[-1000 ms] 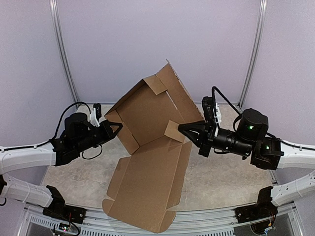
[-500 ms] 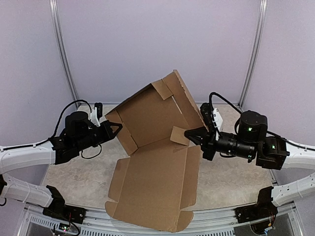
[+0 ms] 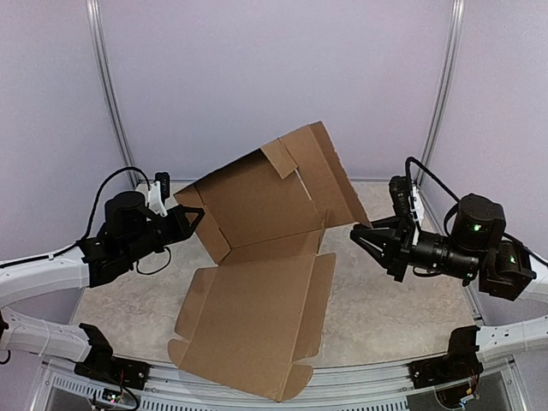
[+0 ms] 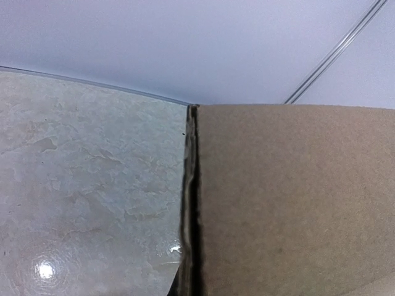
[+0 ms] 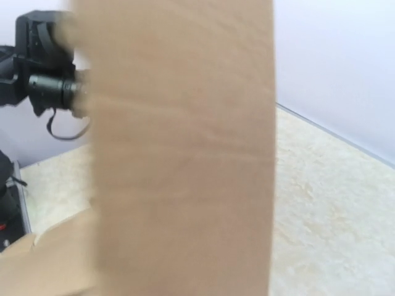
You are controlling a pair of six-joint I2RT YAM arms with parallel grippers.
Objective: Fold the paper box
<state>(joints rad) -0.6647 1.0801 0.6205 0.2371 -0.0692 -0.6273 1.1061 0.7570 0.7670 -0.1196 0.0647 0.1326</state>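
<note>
Half-open paper box [image 3: 257, 291] mid-surface [image 3: 402, 300]: near panel lying flat, far panel tilted up from the crease, long axis near-to-far. Left side flap pinched in the closed left jaws, cardboard edge right up against the left wrist view. Right jaws just beside the raised right flap's corner, look slightly parted, can't tell if touching. Right arm nearer. Plain brown, no print, labels or writing
</note>
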